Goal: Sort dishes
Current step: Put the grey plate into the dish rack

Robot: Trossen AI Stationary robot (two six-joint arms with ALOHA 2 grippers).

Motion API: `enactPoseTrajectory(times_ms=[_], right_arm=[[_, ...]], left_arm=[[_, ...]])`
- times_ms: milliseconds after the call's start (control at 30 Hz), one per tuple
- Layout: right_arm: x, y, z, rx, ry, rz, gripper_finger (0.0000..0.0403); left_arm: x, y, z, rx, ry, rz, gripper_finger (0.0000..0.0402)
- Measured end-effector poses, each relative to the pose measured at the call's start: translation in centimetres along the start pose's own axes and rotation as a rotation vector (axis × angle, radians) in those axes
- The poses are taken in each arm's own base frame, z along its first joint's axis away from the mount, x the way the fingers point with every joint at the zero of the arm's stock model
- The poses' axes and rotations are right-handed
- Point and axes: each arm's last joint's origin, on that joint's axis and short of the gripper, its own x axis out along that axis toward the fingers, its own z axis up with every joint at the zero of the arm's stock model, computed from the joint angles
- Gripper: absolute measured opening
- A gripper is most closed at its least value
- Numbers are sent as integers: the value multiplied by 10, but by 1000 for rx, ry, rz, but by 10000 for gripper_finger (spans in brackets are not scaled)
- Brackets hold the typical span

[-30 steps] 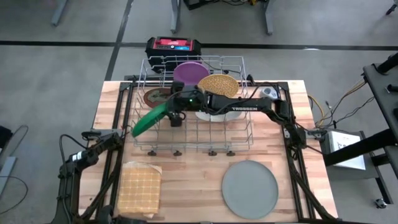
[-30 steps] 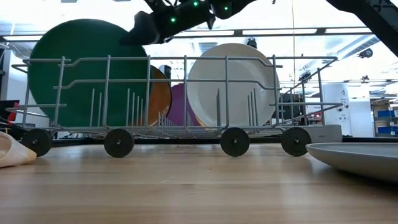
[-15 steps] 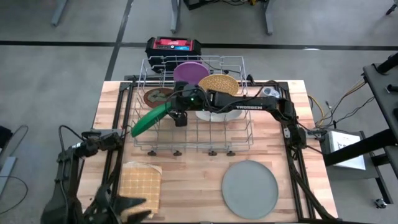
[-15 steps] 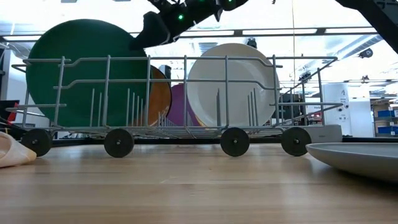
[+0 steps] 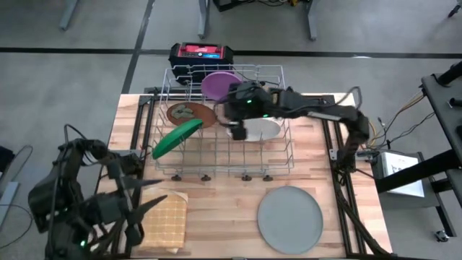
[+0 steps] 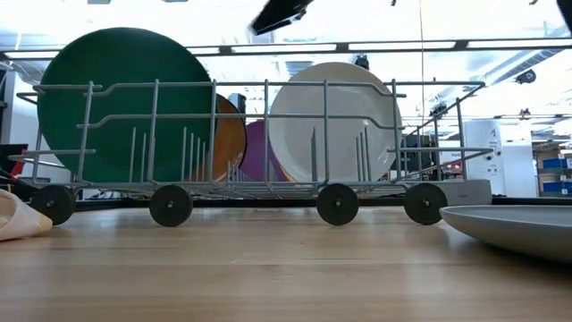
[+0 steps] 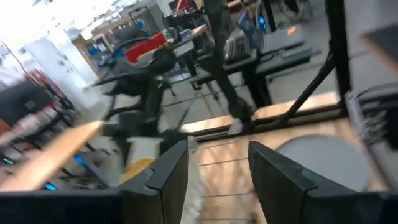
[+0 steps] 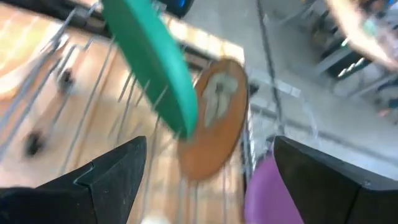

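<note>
Hovering above rack [image 5: 285, 155], right pincer [image 5: 239, 131] spread, empty; left pincer [image 5: 155, 204] spread near cloth [image 5: 162, 217].

From above you see the wire rack [image 5: 170, 155] holding the green plate [image 5: 177, 137], brown plate [image 5: 189, 113], purple plate [image 5: 220, 83] and white plate [image 5: 261, 130], the right gripper [image 5: 238, 131] open-fingered over its middle, and the grey plate [image 5: 290, 219] flat on the table [image 5: 224, 209] beside the tan cloth [image 5: 167, 217]
</note>
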Motion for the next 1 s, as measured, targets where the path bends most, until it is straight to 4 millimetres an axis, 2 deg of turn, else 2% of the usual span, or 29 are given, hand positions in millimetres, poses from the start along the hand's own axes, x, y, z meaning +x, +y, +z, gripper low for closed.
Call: enactPoseTrajectory(times_ms=[100, 167, 333, 467, 667, 833, 1000], right_arm=[[-31, 1, -10, 45, -5, 84, 341], [-44, 6, -21, 78, -26, 128, 341], [-65, 24, -52, 135, -61, 123, 341], [-85, 35, -79, 198, -108, 75, 341], [-106, 50, -117, 273, -127, 5, 341], [-113, 60, -139, 298, -179, -29, 341], [-116, 65, -150, 304, -214, -38, 341]], left_arm=[[6, 5, 1, 101, 13, 18, 157], [11, 4, 2, 98, 19, 33, 157], [24, 5, 2, 113, 42, 65, 157], [26, 5, 0, 126, 48, 75, 157], [31, -4, -5, 61, 76, 62, 157], [55, -28, -21, 69, 158, 79, 157], [76, -47, -44, 137, 266, 67, 157]])
